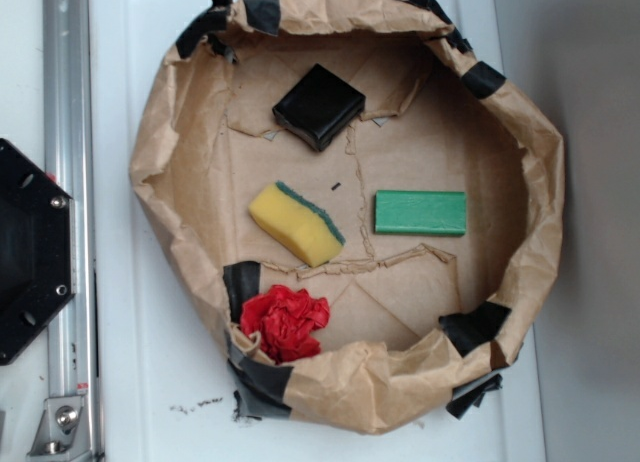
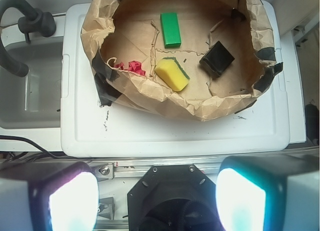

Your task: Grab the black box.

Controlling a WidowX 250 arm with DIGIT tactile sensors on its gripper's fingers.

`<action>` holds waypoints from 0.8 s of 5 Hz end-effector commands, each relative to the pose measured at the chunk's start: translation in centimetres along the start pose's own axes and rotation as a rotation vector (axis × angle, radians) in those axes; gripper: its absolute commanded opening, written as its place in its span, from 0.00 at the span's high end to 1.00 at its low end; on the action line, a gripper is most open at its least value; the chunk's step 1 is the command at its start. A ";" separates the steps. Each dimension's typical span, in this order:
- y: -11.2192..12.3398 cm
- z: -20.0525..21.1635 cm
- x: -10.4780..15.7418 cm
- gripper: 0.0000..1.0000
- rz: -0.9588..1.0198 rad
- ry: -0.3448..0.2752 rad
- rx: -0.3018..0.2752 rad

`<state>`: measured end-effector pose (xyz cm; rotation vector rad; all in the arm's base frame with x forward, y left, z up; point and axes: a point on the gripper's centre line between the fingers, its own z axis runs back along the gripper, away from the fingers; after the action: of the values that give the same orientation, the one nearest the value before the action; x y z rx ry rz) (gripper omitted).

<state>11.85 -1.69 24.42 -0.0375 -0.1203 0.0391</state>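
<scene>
The black box (image 1: 318, 105) is small, flat and glossy. It lies at the back of a brown paper-lined basin (image 1: 520, 132), tilted like a diamond. In the wrist view the black box (image 2: 217, 59) sits at the right inside the basin, far from me. My gripper (image 2: 157, 201) is open and empty, its two glowing fingertips (image 2: 72, 203) wide apart. It hovers high over the black octagonal plate (image 2: 172, 198), outside the basin. The gripper does not show in the exterior view.
Inside the basin lie a yellow sponge (image 1: 297, 223), a green block (image 1: 420, 212) and red crumpled paper (image 1: 285, 322). The basin's wall (image 2: 150, 88) is crumpled and taped. An octagonal plate (image 1: 30, 252) and a metal rail (image 1: 65, 182) stand at the left.
</scene>
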 end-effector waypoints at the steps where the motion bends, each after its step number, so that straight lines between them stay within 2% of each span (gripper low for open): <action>1: 0.0 0.0 0.0 0.00 0.000 0.000 0.000; 2: 1.4 -1.9 4.6 0.00 0.157 -0.053 0.038; 3: 2.9 -4.1 8.5 0.00 0.301 -0.134 -0.002; 4: 5.0 -8.0 10.7 0.00 0.427 -0.150 -0.027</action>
<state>23.21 2.42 16.51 -0.0880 -0.2302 0.4397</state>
